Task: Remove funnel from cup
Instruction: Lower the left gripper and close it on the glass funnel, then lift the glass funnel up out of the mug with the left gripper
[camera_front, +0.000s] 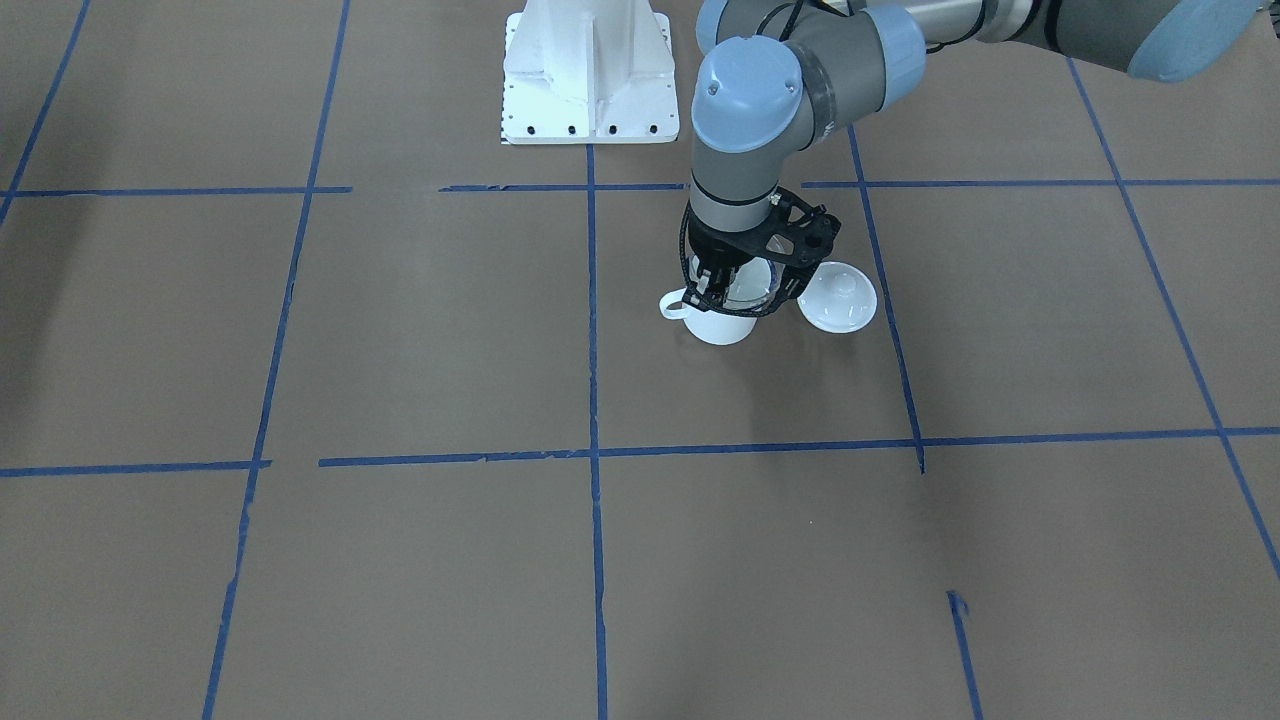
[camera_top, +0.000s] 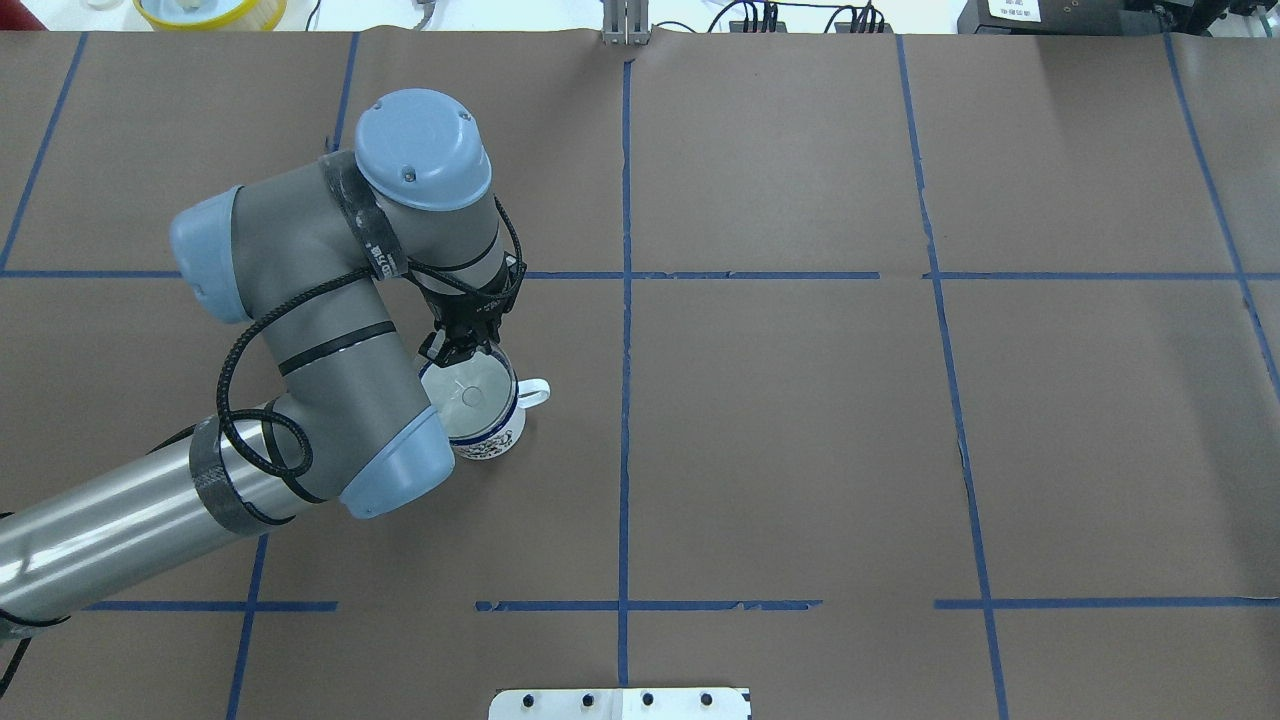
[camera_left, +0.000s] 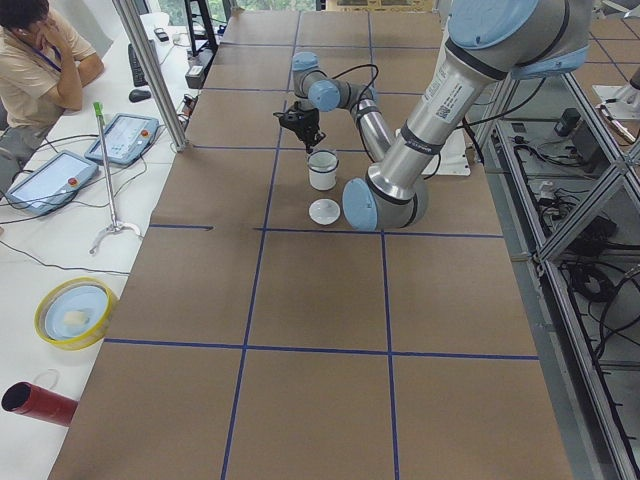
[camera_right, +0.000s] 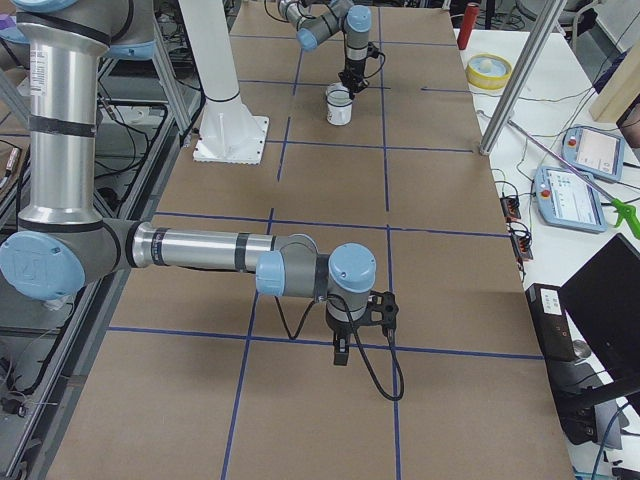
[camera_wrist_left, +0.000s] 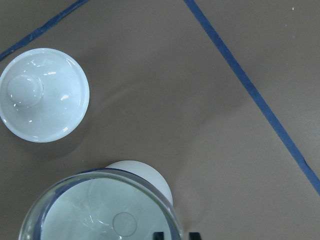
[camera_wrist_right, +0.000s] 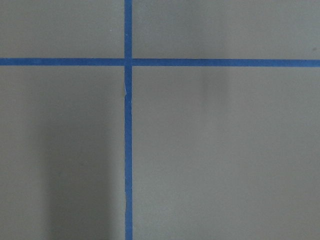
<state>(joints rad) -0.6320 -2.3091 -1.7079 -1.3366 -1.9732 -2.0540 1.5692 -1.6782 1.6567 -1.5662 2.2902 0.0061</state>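
In the front-facing view, the left gripper (camera_front: 733, 292) hangs straight down over the cup (camera_front: 720, 326), fingers at the rim. I take the vertical pose as set up for a straight lift. The funnel (camera_front: 750, 284) sits in the mouth of the cup. A white knobbed lid (camera_front: 838, 297) lies just beside the cup on the table (camera_front: 400, 350), apart from it, on the side away from the handle.

From overhead, the funnel (camera_top: 468, 396) fills the mouth of the cup (camera_top: 497, 441) rim to rim, and I see nothing else inside. The left gripper (camera_top: 462, 348) stands at the cup's far edge, which suits a pinch on the funnel's thin wall, not a grab across its width.

In the left side view, the left gripper (camera_left: 307, 142) is directly above the cup (camera_left: 322, 172), and the lid (camera_left: 323, 211) lies on the near side of the cup.

In the right side view, the right gripper (camera_right: 340, 352) hovers low over bare table, well apart from the cup (camera_right: 340, 105). I cannot tell its grip from here.

On the left wrist camera, two fingertips (camera_wrist_left: 159, 235) show at the bottom edge, close together at the rim of the funnel (camera_wrist_left: 100, 212). I cannot tell whether they are clenched on it. The funnel looks seated, spout down, inside the cup (camera_wrist_left: 150, 176). The lid (camera_wrist_left: 44, 95) lies knob up beyond the cup.

The right wrist camera shows only blue tape (camera_wrist_right: 128, 150) on the table.
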